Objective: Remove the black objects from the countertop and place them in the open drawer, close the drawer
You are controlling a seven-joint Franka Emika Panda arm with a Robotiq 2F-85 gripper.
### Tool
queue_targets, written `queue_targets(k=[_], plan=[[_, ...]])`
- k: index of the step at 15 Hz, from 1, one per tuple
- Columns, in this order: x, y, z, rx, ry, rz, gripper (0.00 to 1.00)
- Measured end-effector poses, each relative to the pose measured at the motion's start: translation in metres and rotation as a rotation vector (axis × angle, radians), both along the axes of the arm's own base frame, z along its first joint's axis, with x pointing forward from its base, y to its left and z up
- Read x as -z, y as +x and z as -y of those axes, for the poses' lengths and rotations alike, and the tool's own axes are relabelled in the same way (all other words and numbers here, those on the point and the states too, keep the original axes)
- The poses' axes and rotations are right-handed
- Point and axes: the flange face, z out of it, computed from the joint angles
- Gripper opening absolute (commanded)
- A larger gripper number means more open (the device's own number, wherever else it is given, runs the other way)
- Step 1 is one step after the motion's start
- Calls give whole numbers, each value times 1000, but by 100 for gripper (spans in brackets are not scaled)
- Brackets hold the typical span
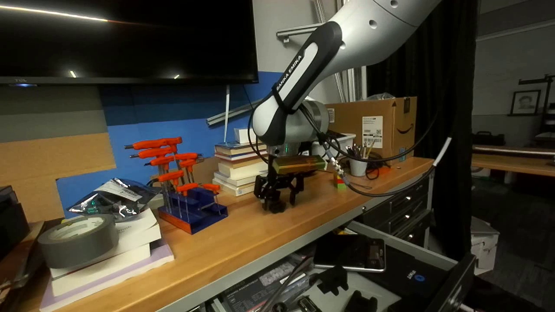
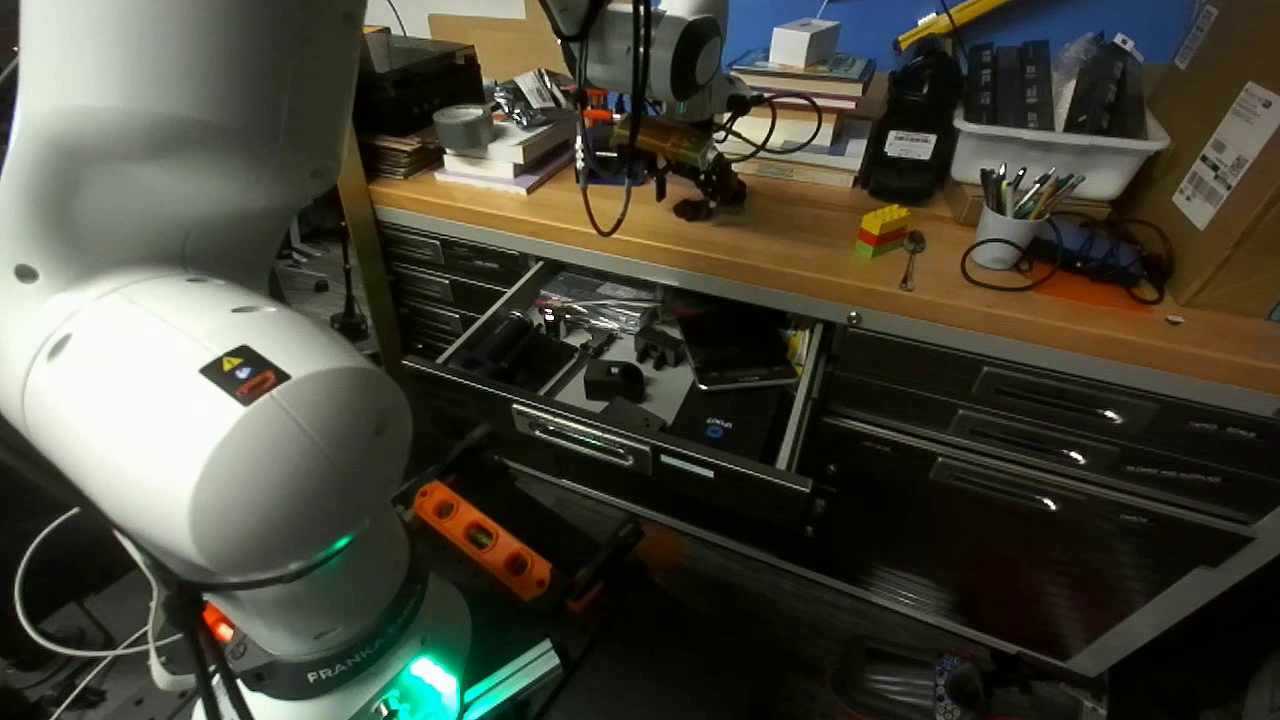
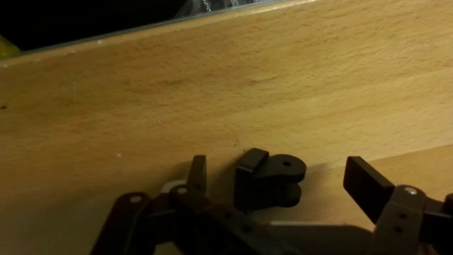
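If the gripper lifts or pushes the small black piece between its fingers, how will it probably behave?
In the wrist view, the black piece looks stiff, with crisp, unsagging edges. It is probably light, being small with a notch between two rounded lobes. If pushed, it may slide or pivot rather than roll, because its other end is squared off.

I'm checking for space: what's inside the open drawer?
In the drawer: a flat black device, small black parts, a dark blue-marked item and more. Whatever lies beneath them is hidden.
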Motion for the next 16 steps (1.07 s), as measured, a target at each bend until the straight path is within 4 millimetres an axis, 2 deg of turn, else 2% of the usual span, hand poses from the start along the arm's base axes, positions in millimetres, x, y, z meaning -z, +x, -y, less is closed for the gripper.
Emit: queue_targets(k=[1, 3, 5, 9, 10, 11, 16], plan=[[2, 2, 0, 2, -2, -8, 75], [5, 6, 2, 7, -7, -31, 66], [8, 8, 3, 10, -12, -54, 49], [5, 13, 5, 21, -16, -70, 20], [5, 14, 5, 25, -16, -72, 16], [4, 14, 6, 32, -18, -78, 21], [3, 6, 10, 92, -33, -118, 21]])
